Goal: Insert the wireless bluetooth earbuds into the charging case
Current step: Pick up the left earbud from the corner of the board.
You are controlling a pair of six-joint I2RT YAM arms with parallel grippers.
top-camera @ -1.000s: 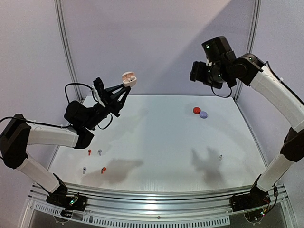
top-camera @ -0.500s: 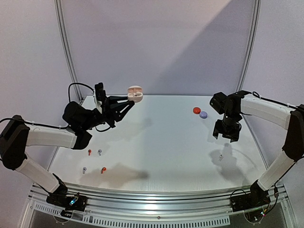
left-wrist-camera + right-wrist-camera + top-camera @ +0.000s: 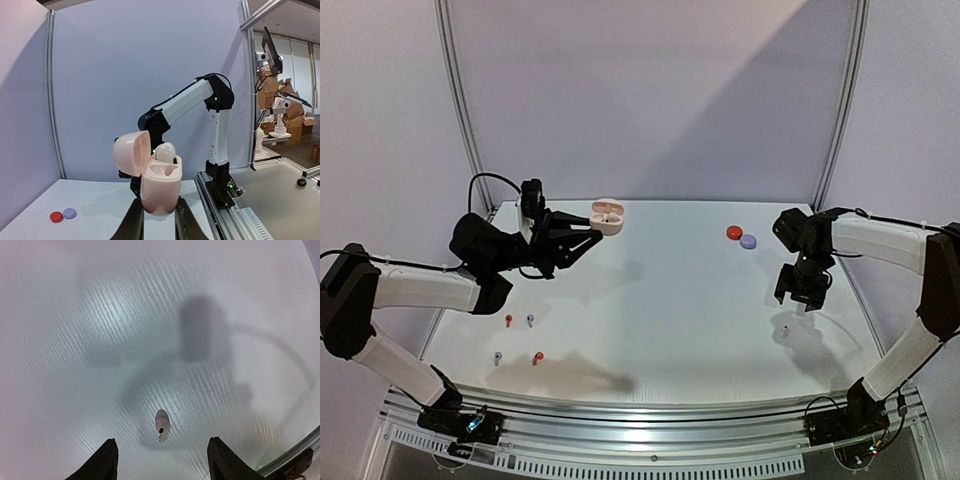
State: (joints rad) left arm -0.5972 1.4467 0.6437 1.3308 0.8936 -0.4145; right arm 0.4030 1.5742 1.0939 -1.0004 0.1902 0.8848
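My left gripper (image 3: pixel 588 230) is shut on an open pale pink charging case (image 3: pixel 607 216) and holds it in the air over the table's back left. In the left wrist view the case (image 3: pixel 160 182) stands between my fingers (image 3: pixel 134 222) with its lid hinged open to the left. One white earbud (image 3: pixel 166 152) sits in it. My right gripper (image 3: pixel 799 301) is open and hangs low over a lone white earbud (image 3: pixel 784 331) on the table. In the right wrist view this earbud (image 3: pixel 161 424) lies just beyond the gap between the spread fingers (image 3: pixel 107 460).
Two red-orange earbuds (image 3: pixel 508 320) (image 3: pixel 537 357) and two lavender-grey earbuds (image 3: pixel 530 320) (image 3: pixel 497 357) lie at the front left. A closed red case (image 3: pixel 734 232) and a closed lavender case (image 3: pixel 749 241) sit at the back right. The table's right edge (image 3: pixel 850 290) is close to my right gripper.
My right arm has come down from high at the back right to just above the white earbud. My left gripper has lowered and tipped forward with the case.
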